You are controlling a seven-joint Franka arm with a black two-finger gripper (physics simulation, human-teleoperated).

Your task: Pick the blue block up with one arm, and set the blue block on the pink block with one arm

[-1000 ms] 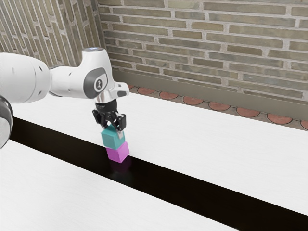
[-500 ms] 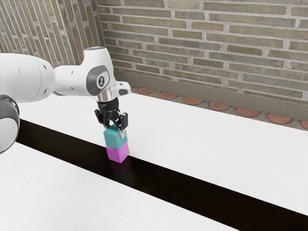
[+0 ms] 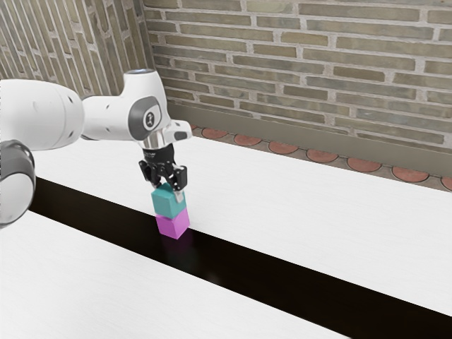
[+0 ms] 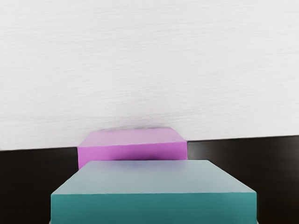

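Resting on the pink block (image 3: 173, 227) at the scene's left, the blue block (image 3: 169, 205) is sitting clamped by its upper sides in your gripper (image 3: 168, 186); you are likely handling a light, rigid, slick cube, best held on opposite flat faces.

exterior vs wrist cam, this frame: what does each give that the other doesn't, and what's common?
Exterior view: the white arm, the pincer right over the blue block, that block sitting on the pink block, and the brick wall behind. Wrist view: a close look down on the blue block's top face, with a strip of the pink block's top showing past its far edge. Both: the two blocks, the white tabletop and its black stripe.
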